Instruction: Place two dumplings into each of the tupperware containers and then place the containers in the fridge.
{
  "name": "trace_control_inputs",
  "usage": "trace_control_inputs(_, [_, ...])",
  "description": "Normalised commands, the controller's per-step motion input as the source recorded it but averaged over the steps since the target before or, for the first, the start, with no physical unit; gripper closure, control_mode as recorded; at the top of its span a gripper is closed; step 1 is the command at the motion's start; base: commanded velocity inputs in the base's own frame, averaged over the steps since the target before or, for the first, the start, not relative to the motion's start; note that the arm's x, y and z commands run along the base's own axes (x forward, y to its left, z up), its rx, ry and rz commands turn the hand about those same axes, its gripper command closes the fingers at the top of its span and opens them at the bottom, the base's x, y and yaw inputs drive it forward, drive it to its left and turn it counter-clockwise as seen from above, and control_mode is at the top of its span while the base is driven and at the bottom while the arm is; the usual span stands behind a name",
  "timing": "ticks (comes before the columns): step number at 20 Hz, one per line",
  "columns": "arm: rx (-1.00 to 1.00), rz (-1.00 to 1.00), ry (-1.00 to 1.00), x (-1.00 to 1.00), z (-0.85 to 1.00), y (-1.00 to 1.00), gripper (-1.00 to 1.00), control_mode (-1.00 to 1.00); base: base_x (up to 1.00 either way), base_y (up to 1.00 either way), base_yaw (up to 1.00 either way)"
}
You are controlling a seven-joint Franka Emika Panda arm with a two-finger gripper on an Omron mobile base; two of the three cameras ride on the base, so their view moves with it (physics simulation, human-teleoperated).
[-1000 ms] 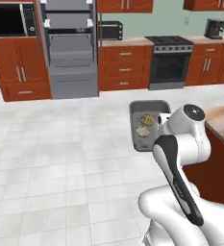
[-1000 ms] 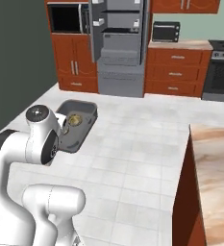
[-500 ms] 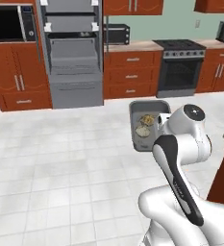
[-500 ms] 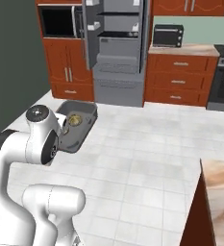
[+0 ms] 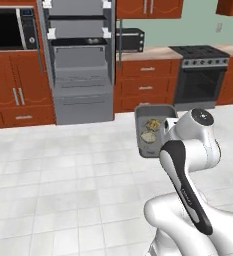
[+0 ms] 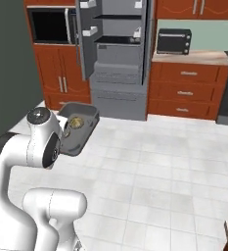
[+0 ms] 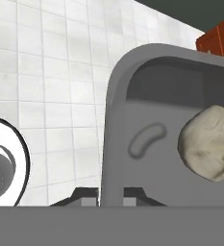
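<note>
Before open fridge (image 5: 80, 65), container (image 5: 144, 131) aloft.

No legible text, labels or numbers in any view.
Microwave (image 5: 10, 27) front is dark, no digits readable; toaster oven (image 6: 173, 41) and stove (image 5: 202, 75) carry no markings that can be made out; the tupperware container (image 7: 152, 139) has only a plain moulded oval dent on its floor, not lettering.
</note>
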Motion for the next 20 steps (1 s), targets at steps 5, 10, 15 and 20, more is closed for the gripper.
trace_control_inputs(5, [0.00,0.00,0.00,0.00,0.00,0.00,1.00,1.00,1.00,0.44,0.00])
trace_control_inputs(10, [0.00,0.00,0.00,0.00,0.00,0.00,1.00,1.00,1.00,0.33,0.00])
trace_control_inputs(15, [0.00,0.00,0.00,0.00,0.00,0.00,1.00,1.00,1.00,0.29,-0.01])
trace_control_inputs(20, [0.00,0.00,0.00,0.00,0.00,0.00,1.00,1.00,1.00,0.26,-0.03])
